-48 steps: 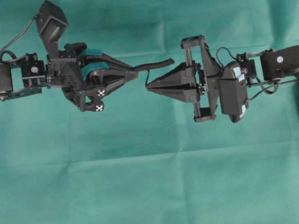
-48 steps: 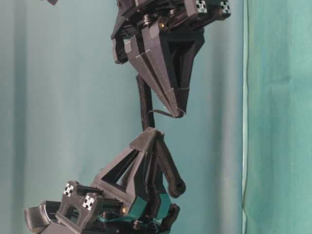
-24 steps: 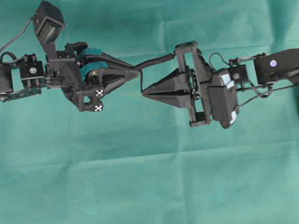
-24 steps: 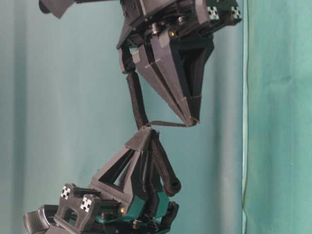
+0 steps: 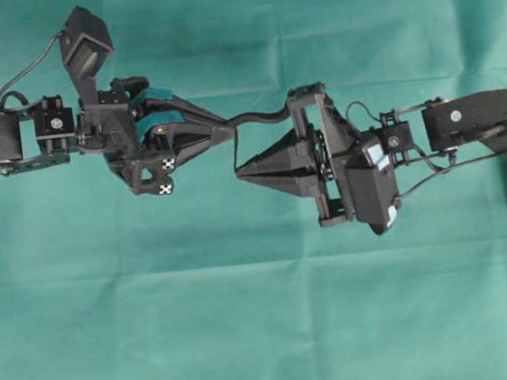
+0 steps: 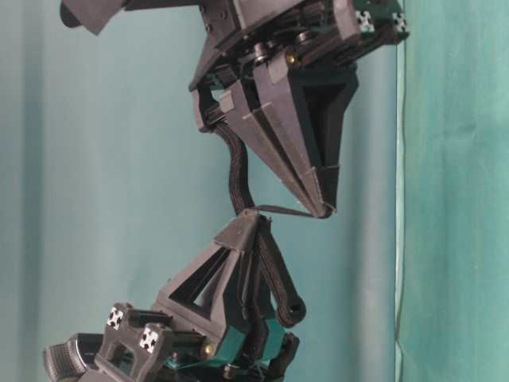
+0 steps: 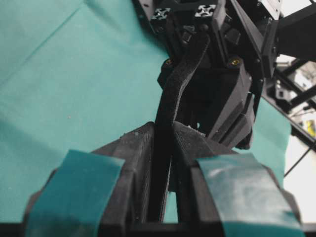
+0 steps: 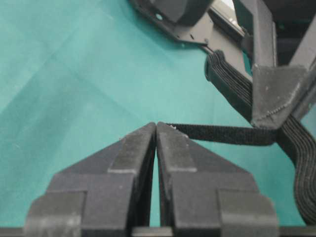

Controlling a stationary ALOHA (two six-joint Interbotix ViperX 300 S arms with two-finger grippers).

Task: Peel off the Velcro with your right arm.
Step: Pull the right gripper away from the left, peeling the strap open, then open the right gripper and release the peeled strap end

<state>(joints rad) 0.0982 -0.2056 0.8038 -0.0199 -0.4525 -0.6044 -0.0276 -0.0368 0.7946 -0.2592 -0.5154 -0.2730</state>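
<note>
Black Velcro (image 5: 259,116) | pinched by left claw (image 5: 230,130) | right claw (image 5: 238,168)

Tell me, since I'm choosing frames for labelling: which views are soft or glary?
Left wrist view: the left gripper's teal pads are blurred up close, with blown-out glare at the far right. Right wrist view: the right gripper's near fingers are soft, the Velcro sharper. Overhead view: evenly lit, crisp.

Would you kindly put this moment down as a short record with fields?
surface: green cloth
left gripper: shut on the Velcro, fingers with teal pads
right gripper: shut on one thin layer of the Velcro
Velcro: held in the air between both grippers; thin layer pulled aside from the thicker strip
peel: begun, the layers not yet fully apart
</note>
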